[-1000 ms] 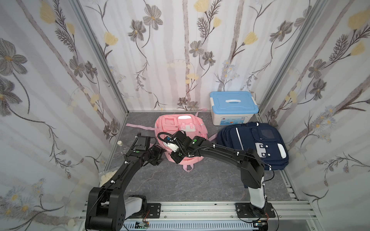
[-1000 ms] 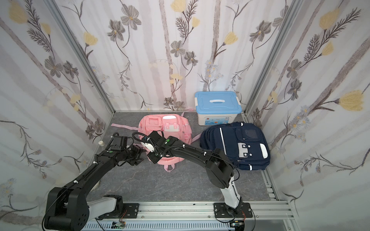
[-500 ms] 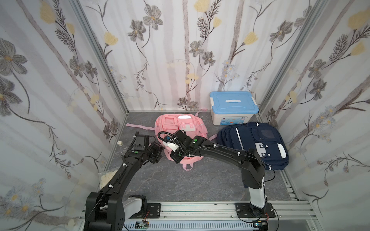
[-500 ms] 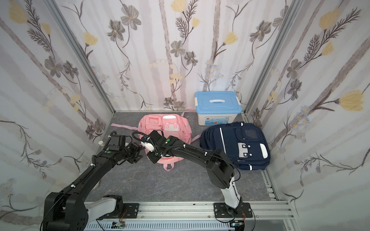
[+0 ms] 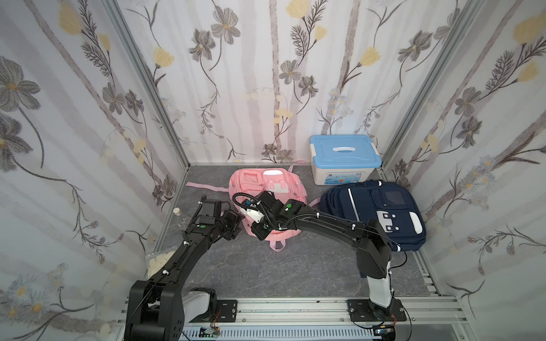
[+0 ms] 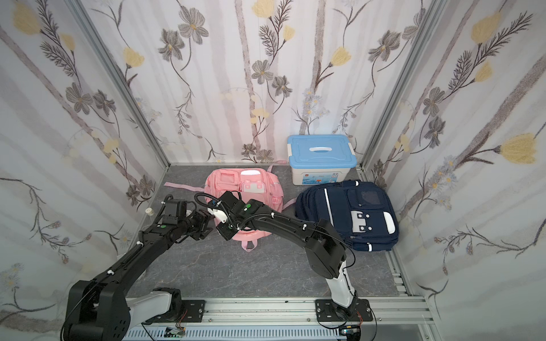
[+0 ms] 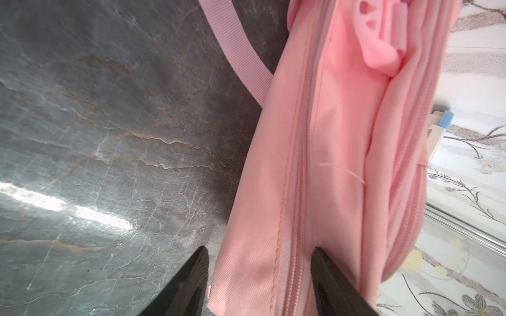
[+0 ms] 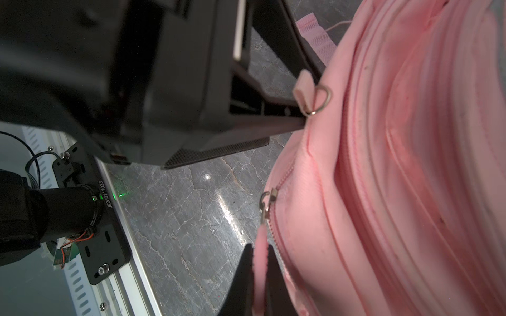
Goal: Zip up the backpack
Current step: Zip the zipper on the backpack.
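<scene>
Evidently soft goods: the pink backpack (image 5: 267,186) lies flat mid-frame on the bench (image 5: 254,274) in both top views, likely light, limp cloth that will bunch and drag unless braced. Right gripper (image 8: 259,250) jaws are clenched on the pink zip pull (image 8: 260,236), tied to the metal slider (image 8: 269,195), which is the proper place to hold. Left gripper (image 7: 258,250) jaws straddle the side seam, half-parted; whether they pinch it I cannot tell.

Grey marbled tabletop (image 5: 266,274), pink backpack (image 5: 260,181), navy backpack (image 5: 369,212) beside it, blue-lidded box (image 5: 344,153) at back
</scene>
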